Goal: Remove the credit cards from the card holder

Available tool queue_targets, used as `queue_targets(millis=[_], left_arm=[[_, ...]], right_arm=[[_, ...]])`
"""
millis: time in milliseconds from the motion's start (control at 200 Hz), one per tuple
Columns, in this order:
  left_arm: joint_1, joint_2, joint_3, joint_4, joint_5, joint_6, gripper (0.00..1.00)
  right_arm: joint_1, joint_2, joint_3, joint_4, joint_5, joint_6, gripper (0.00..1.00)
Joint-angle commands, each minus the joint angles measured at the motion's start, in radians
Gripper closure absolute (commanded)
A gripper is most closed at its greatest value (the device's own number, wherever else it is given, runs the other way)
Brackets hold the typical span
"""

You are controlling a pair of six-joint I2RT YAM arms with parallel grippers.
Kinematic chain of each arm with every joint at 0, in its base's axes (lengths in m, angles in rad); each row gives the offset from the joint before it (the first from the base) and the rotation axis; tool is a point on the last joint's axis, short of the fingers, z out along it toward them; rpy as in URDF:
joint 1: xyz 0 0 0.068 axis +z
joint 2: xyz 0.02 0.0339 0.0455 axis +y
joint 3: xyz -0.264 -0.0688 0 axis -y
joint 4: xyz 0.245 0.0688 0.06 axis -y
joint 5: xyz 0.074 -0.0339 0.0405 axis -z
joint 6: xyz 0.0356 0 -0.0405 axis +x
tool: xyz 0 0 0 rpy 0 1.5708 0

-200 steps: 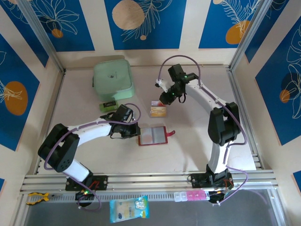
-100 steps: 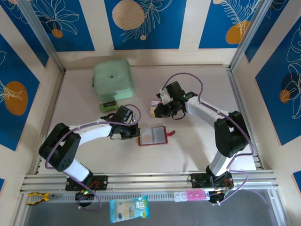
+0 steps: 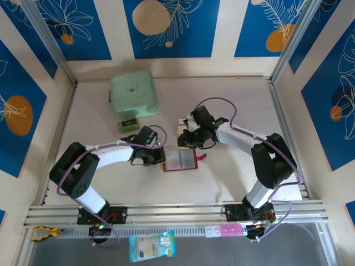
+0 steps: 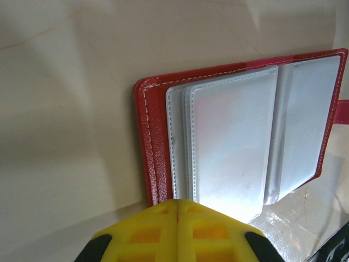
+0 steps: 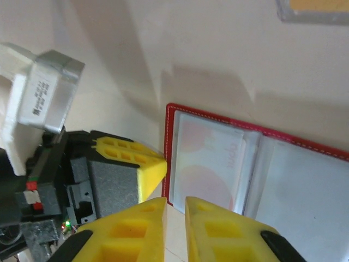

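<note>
The red card holder (image 3: pixel 181 160) lies open on the table (image 3: pixel 233 177), clear sleeves up. The left gripper (image 4: pixel 178 203) is closed at its left edge. The right gripper (image 5: pixel 175 201) hovers above that edge, jaws slightly apart, empty. Credit cards (image 3: pixel 181 131) lie just beyond.

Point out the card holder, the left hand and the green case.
card holder (image 3: pixel 181 160), top view, middle of its clear sleeves
left hand (image 4: pixel 178 210), left wrist view, seam between shut fingertips
green case (image 3: pixel 133 93), top view, lid centre
</note>
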Motion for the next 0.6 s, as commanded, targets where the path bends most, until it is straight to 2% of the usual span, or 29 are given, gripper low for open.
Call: queue_targets(millis=[0,595], left_arm=[[0.002,0.008,-0.011,-0.004,0.01,0.019,0.95],[0.004,0.033,-0.022,-0.019,-0.016,0.038,0.96]], right_arm=[[0.017,-0.028,-0.024,0.025,-0.026,0.034,0.82],[0.051,0.031,-0.021,0.009,0.0,0.065,0.76]])
